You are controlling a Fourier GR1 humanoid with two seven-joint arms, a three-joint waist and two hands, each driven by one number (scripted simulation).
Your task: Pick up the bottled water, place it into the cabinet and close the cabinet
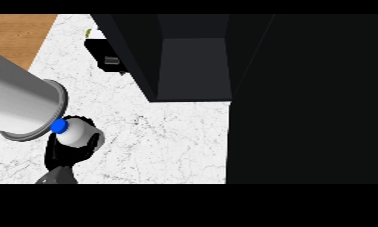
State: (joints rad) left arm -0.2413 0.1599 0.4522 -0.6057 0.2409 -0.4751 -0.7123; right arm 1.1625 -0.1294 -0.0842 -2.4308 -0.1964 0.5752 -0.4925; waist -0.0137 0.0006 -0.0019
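Low at the left over the white marbled bench [170, 141], the left hand [65, 155] has its black fingers [93, 143] curled round the bottled water [74, 132], blue cap showing, well short of the open dark cabinet [193, 66] ahead.

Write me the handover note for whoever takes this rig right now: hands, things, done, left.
Left hand: curled round the bottled water, blue cap away from the forearm, over the white counter at lower left.
Right hand: not in view.
Cabinet: dark, open, nothing visible inside; its door stands open at the right.
Done: bottle grasped.
Left: carry the bottle up and right into the cabinet, release, then close the door.
A small dark object sits by the cabinet's left wall; likely no obstacle.
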